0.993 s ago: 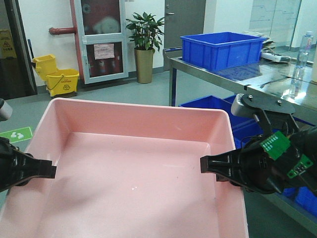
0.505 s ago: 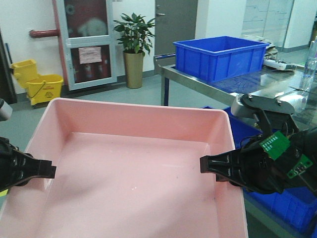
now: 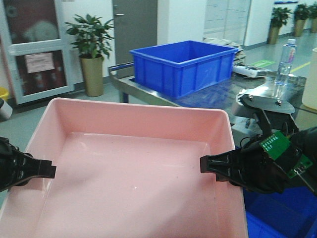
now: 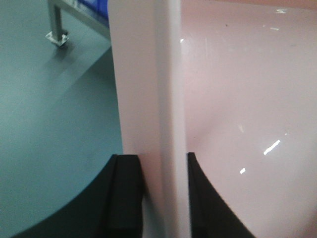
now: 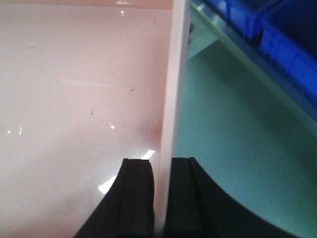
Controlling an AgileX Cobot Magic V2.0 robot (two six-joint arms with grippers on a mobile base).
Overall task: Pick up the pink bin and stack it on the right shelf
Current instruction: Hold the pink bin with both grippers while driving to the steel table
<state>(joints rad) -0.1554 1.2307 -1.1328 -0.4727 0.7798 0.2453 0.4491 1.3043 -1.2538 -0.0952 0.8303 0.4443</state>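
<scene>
The pink bin (image 3: 133, 168) fills the lower front view, held level in the air between both arms. My left gripper (image 3: 49, 171) is shut on its left rim, which the left wrist view shows as a wall (image 4: 163, 89) between the two black fingers of that gripper (image 4: 157, 158). My right gripper (image 3: 205, 164) is shut on the right rim; in the right wrist view the rim (image 5: 176, 74) is pinched by that gripper (image 5: 161, 161). The bin's inside (image 5: 74, 99) is empty. The right shelf (image 3: 223, 94), a steel surface, lies beyond the bin's far right corner.
A blue crate (image 3: 183, 64) stands on the steel shelf, with a water bottle (image 3: 283, 67) and a cream bin (image 3: 311, 79) further right. More blue crates (image 3: 282, 210) sit under the shelf. A potted plant (image 3: 91, 49) stands behind. Green floor lies below.
The whole view has swung to the right: the yellow mop bucket has almost left the frame, and the blue crate and steel shelf slid left toward the centre. Both grippers keep their hold on the bin.
</scene>
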